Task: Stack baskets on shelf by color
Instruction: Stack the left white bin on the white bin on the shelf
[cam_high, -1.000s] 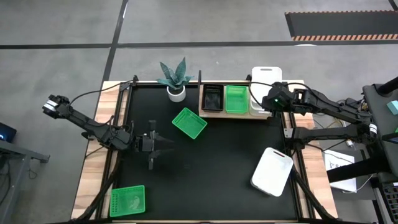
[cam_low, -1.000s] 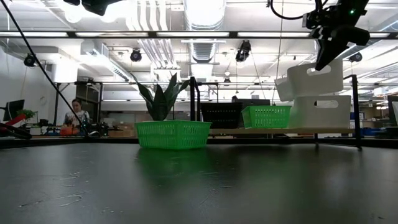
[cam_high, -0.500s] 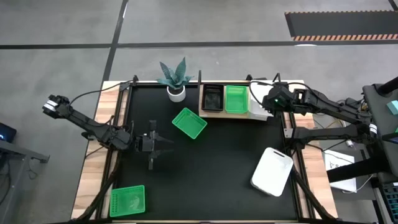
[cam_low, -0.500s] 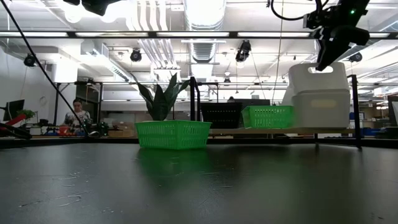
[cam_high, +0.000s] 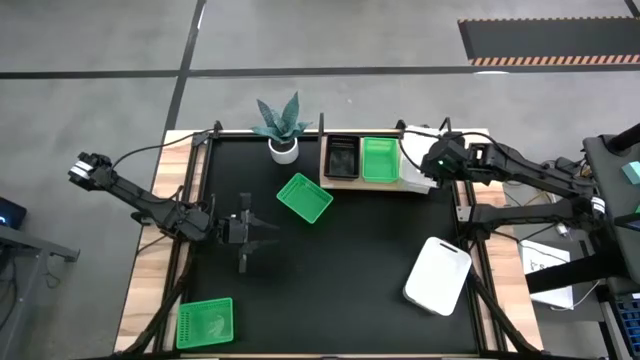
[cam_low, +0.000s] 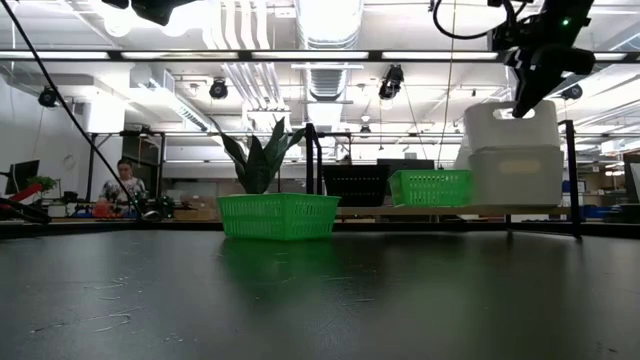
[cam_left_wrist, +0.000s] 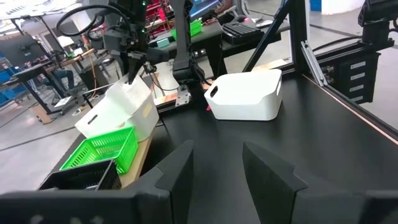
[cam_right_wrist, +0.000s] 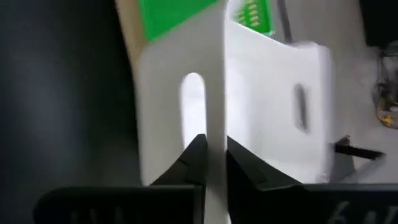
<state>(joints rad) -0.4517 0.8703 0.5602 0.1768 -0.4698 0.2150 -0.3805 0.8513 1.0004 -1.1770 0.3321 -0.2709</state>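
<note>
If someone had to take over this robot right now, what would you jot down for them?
Right gripper: shut on the wall of the upper white basket, nested on another white basket on the shelf.
Left gripper: open, empty, over the table's left half.
Done: black basket and green basket on the shelf.
Left: loose green basket mid-table, another green basket at the near left corner, a third white basket upright near right.

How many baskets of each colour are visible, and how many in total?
Green mesh plastic baskets: 3 (one on the wooden shelf, two on the black table).
White plastic baskets: 3 (two stacked on the shelf, upper one gripped by the right gripper; one on the table).
Black plastic baskets: 1 visible on the shelf; any nested ones are hidden.
Total: 7 visible.
</note>
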